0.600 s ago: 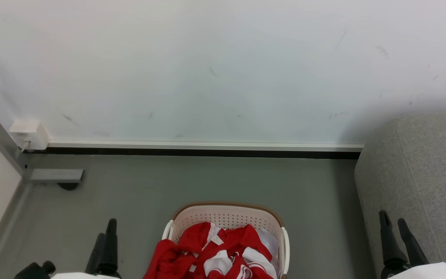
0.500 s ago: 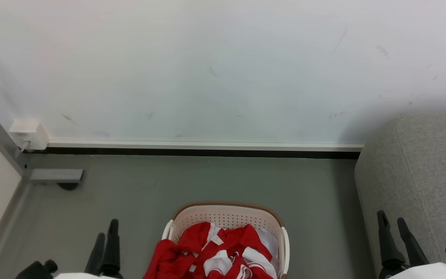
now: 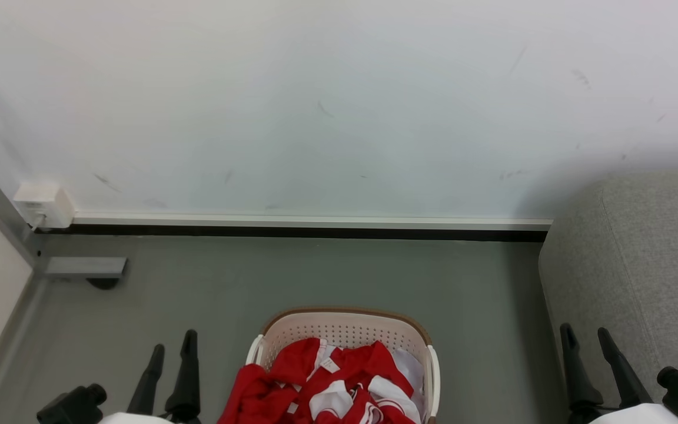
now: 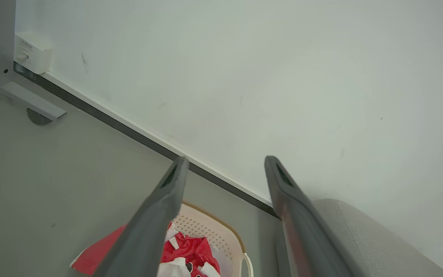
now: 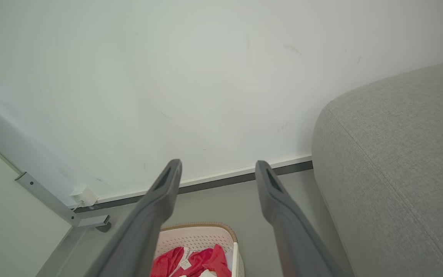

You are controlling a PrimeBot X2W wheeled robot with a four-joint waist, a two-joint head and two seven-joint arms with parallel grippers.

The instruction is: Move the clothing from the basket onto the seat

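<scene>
The basket (image 3: pixel 345 321), cream with a brown rim, stands on the floor at the bottom middle of the head view, with the red and white clothing (image 3: pixel 321 388) heaped inside and one fold hanging over its left rim. The grey seat (image 3: pixel 639 259) fills the right side. My left gripper (image 3: pixel 173 341) is open, left of the basket and clear of it. My right gripper (image 3: pixel 585 333) is open beside the seat's edge. From the left wrist I see the basket (image 4: pixel 221 231), the clothing (image 4: pixel 190 248) and the seat (image 4: pixel 363 234); from the right wrist the basket (image 5: pixel 202 234) and the seat (image 5: pixel 398 161).
A white wall (image 3: pixel 339 106) with a dark skirting strip runs behind the basket. A grey metal frame leg (image 3: pixel 83 266) and a small white box (image 3: pixel 42 203) sit at the left. Grey floor (image 3: pixel 315 271) lies open between basket and wall.
My left gripper has shifted right toward the basket and its fingers now show apart. My right gripper has moved slightly left. The basket and clothing are unmoved.
</scene>
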